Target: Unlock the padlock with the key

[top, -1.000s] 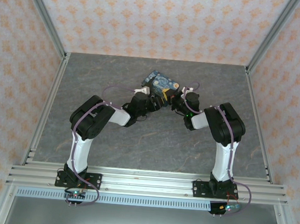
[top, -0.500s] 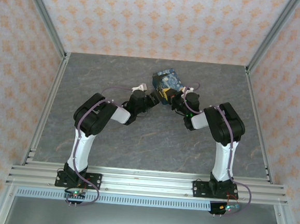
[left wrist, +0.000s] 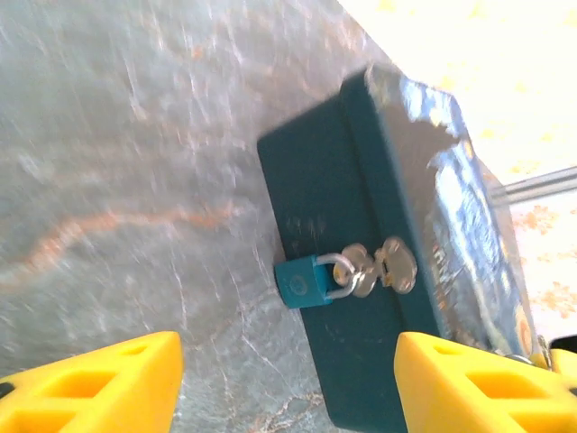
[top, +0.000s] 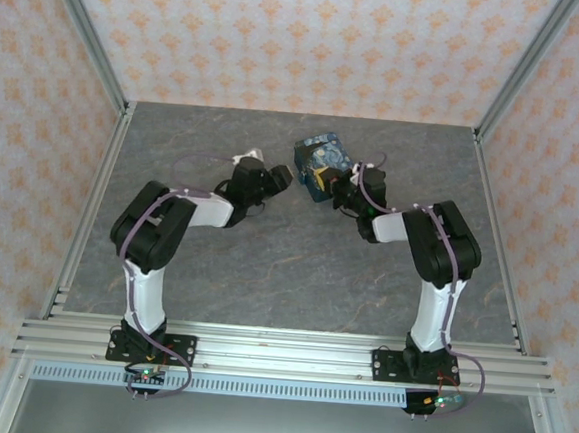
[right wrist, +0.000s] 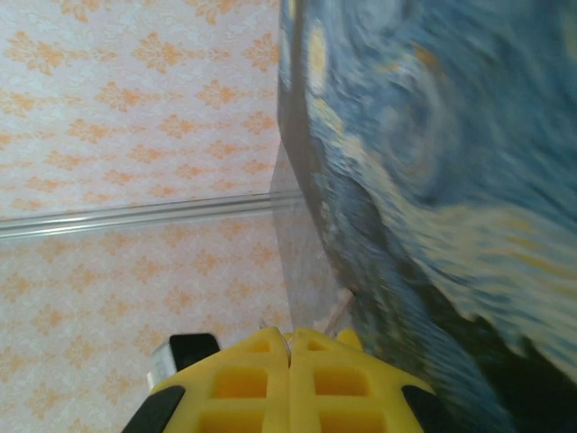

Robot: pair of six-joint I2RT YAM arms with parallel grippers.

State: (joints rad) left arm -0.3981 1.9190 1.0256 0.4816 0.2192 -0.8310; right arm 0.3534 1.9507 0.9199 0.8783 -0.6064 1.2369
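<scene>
Currently backing the left arm away from the padlock [left wrist: 302,280], left gripper [left wrist: 288,379] released, right gripper [right wrist: 290,361] clenched; next, fitting key into it.

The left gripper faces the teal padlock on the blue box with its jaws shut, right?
No: the left gripper faces the teal padlock on the blue box with its jaws open; the left wrist view shows its fingers wide apart.
</scene>
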